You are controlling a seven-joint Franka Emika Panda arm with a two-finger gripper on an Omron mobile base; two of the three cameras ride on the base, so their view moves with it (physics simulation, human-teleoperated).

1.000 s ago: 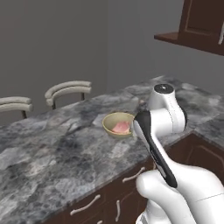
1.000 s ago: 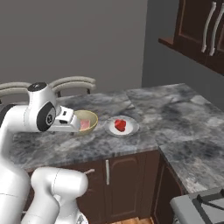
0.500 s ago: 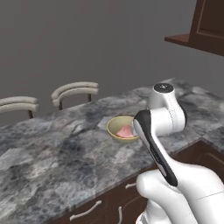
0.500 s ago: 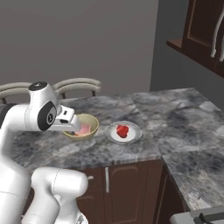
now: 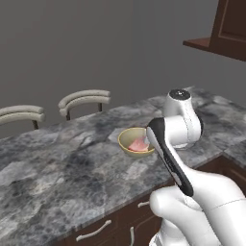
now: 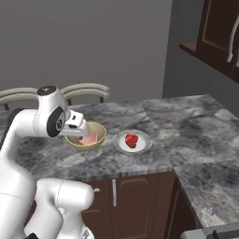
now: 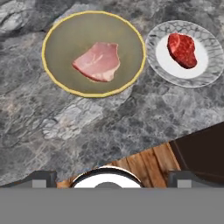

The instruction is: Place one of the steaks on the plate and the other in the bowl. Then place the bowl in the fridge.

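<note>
Both steaks served, the bowl sits on the bench with the hand empty above it.

The pale pink steak (image 7: pixel 98 61) lies flat in the yellowish-tan bowl (image 7: pixel 61 35), and the deep red steak (image 7: pixel 182 49) lies on the white plate (image 7: pixel 205 72) just beside it; bowl and plate stand close together on the grey marbled bench (image 7: pixel 131 113), near its front edge. In the left base view the arm covers the right part of the bowl (image 5: pixel 126 139) and hides the plate altogether. In the right base view the hand (image 6: pixel 83 130) hangs over the bowl (image 6: pixel 98 140) and hides its left part, the plate (image 6: pixel 145 142) clear to its right. The fingertips (image 7: pixel 41 178) stand far apart, holding nothing, their ends cut off at the bottom of the hand view. Two chair backs (image 5: pixel 84 98) rise behind the bench, and dark cabinet doors (image 6: pixel 128 196) sit under it.
</note>
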